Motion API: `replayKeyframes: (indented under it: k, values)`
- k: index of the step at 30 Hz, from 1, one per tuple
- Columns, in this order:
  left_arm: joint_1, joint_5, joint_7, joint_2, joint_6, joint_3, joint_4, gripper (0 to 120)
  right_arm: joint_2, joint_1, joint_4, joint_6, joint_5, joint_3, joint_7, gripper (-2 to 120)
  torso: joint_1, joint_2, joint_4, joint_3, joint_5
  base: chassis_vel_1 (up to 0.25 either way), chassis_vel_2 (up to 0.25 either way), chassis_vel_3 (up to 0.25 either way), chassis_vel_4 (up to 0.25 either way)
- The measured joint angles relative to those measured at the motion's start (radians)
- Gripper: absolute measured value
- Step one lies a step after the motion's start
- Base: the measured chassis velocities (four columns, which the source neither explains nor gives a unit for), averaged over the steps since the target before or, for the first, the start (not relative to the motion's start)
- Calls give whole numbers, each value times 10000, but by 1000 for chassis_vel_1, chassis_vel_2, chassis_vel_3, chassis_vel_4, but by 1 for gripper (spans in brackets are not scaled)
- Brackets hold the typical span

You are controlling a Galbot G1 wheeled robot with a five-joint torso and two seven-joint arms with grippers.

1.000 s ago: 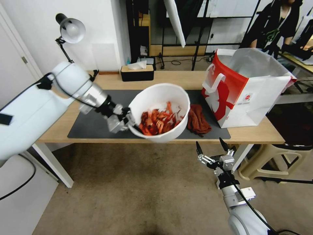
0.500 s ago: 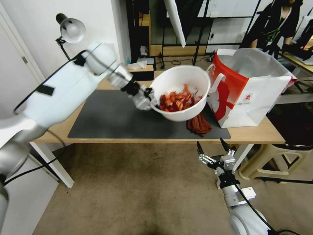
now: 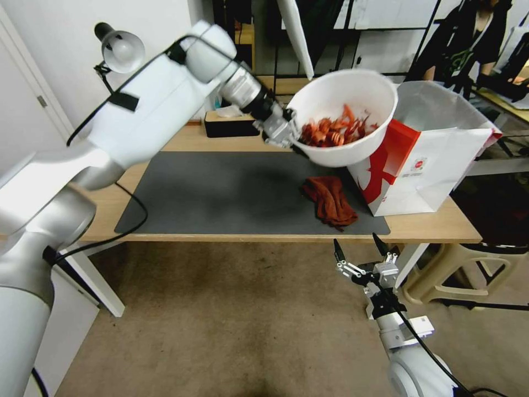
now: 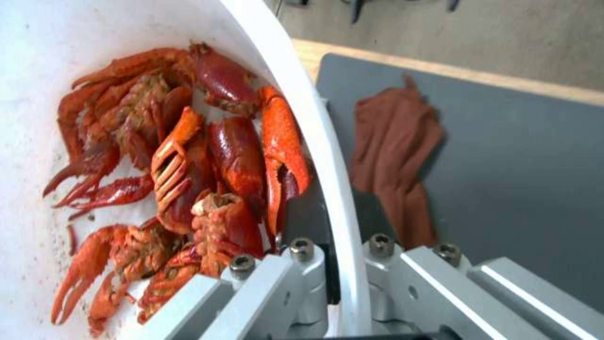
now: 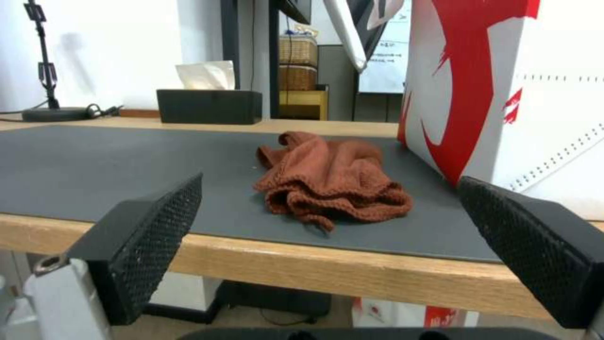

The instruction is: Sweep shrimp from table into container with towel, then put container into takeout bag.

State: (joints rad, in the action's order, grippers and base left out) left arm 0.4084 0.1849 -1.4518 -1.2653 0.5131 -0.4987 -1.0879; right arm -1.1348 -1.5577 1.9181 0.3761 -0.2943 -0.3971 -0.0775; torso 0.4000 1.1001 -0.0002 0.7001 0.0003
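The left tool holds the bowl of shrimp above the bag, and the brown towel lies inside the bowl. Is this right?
Not quite. The left tool does hold the bowl of shrimp by the takeout bag, but the head view shows the towel lying on the grey mat.

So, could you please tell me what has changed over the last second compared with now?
The left gripper, shut on the rim of the round white plastic bowl of red-orange shrimp, has carried it up and rightward from over the dark grey mat to the mouth of the red and white takeout bag. The rust-brown towel and the open right gripper below the table edge stayed put.
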Motion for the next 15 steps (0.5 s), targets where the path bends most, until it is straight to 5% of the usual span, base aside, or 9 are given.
replayKeyframes:
  k: [7, 15]
  values:
    - [877, 46, 6, -1175, 121, -178, 1516, 0, 23, 51, 36, 8, -45, -1, 26, 100, 1, 0, 2, 0, -1, 0, 0, 0, 0]
    - [1171, -80, 75, -2350, 195, -86, 2472, 0, 24, 69, 103, 16, -79, -34, 64, 100, 1, 0, 1, -1, 0, 0, 0, 0, 0]
